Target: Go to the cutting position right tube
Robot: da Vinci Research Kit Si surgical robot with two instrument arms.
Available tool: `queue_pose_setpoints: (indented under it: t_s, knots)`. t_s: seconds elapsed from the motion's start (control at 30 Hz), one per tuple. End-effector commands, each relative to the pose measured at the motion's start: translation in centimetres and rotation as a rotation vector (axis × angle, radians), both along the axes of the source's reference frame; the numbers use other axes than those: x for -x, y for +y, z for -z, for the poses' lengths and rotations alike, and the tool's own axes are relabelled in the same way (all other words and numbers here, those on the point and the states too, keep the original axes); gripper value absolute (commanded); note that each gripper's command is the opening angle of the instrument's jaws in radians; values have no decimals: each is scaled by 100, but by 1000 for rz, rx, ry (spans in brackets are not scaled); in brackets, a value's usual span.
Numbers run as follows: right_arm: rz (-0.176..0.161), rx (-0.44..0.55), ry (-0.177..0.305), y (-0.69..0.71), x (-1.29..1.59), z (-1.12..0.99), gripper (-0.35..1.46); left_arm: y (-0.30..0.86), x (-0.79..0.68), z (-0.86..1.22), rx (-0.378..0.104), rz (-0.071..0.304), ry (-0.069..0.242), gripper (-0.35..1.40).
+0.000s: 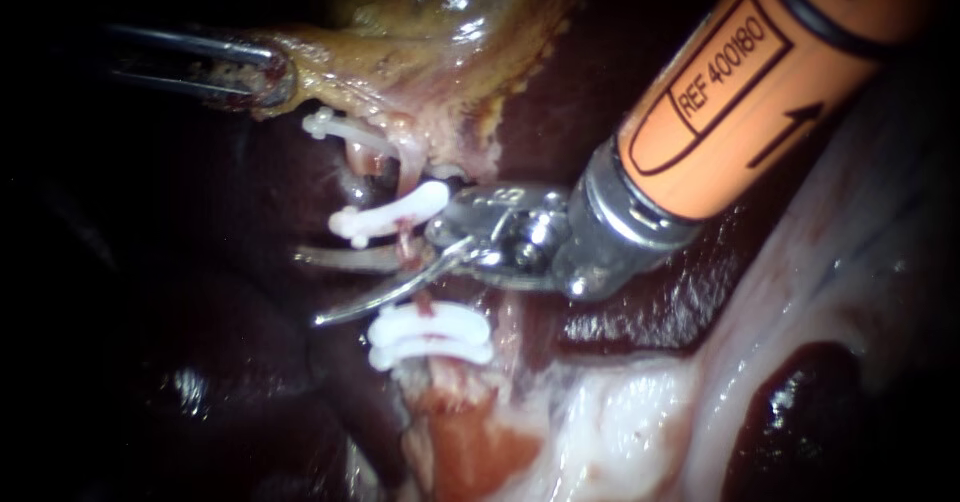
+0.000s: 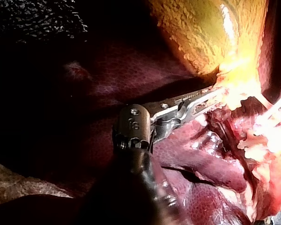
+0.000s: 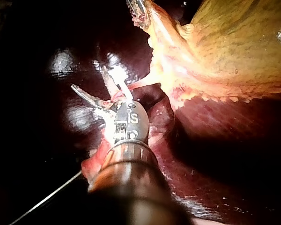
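Observation:
My right instrument (image 1: 310, 287), on an orange shaft from the upper right, has its two thin curved blades open. The thin reddish right tube (image 1: 405, 245) runs through the gap between them. On that tube, a white clip (image 1: 390, 217) sits just above the blades and a doubled white clip (image 1: 430, 337) just below. Another white clip (image 1: 325, 122) sits on a pale tube (image 1: 358, 150) further left. My left instrument (image 1: 262, 77) comes in from the left. Its jaws are shut on the gallbladder's (image 1: 420, 72) yellowish edge and hold it taut, as the left wrist view also shows (image 2: 210, 96).
Dark liver (image 1: 180, 292) lies all around and under the tubes. Pale fatty tissue (image 1: 640, 412) spreads at the lower right. In the right wrist view the gallbladder (image 3: 234, 47) stretches ahead of my right instrument, beyond the clips.

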State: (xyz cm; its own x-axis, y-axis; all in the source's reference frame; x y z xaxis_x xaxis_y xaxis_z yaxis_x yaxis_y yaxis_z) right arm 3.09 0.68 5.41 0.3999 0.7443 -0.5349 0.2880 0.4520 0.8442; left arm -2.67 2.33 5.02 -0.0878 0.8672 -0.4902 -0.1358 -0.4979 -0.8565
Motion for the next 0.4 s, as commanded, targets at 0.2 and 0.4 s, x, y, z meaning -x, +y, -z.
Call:
queue_pose_setpoints:
  t_s: [0.2,0.4]
  knots:
    - [0,0,0,0,1,-1,128,0,0,0,0,0,-1,-35]
    - [0,0,-1,0,1,-1,128,0,0,-1,0,0,-1,-35]
